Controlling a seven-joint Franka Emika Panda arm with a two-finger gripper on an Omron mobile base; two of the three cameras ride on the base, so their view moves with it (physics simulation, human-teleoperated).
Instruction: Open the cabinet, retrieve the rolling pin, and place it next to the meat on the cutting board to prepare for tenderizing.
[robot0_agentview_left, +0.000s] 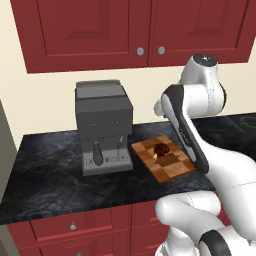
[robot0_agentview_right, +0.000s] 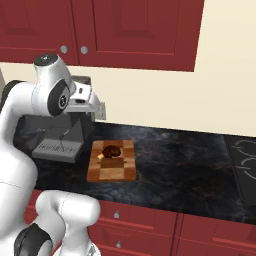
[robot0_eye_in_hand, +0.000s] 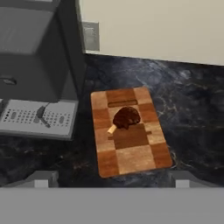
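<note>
overhead, the cabinet hangs on the wall with both raised-panel doors shut, their two small round silver knobs side by side at the lower inner corners. below it, on the dark marbled counter, the cutting board lies flat, a checkered slab of light and dark brown squares, just beside the grey coffee machine and apart from it by a narrow strip of counter. the meat rests on the board's half nearer the wall, a dark brown lump with a pale tan bit poking out toward the coffee machine side. the rest of the board is bare.

the gripper hangs above the counter's front edge, looking down on the board; its two finger tips stand far apart at the bottom corners of the hand view, jaws spread wide with nothing between them. in the base views the white arm rises in front of the counter, its wrist up near the cabinet's lower edge. a light wall outlet sits on the cream wall behind the coffee machine. red drawers with silver knobs run under the counter.
</note>
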